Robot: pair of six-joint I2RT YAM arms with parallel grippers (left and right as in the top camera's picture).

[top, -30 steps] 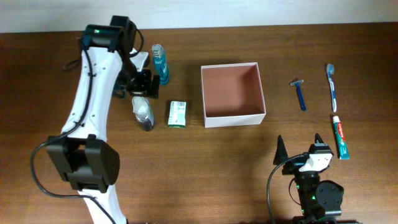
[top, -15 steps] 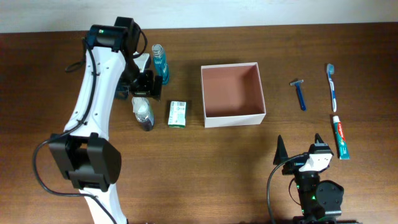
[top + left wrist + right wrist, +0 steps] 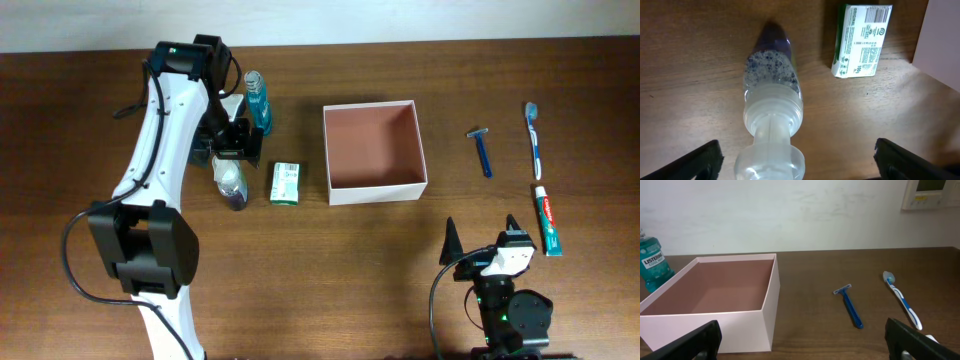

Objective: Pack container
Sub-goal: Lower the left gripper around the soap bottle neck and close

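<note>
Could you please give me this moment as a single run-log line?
left gripper open over standing pump bottle | right gripper open, holding nothing | container empty | soap box beside bottle

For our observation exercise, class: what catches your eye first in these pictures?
The long white left arm stretched over the left of the table, its open left gripper above a standing pump bottle. Then the empty container at centre, with razor, toothbrush and toothpaste to its right.
</note>
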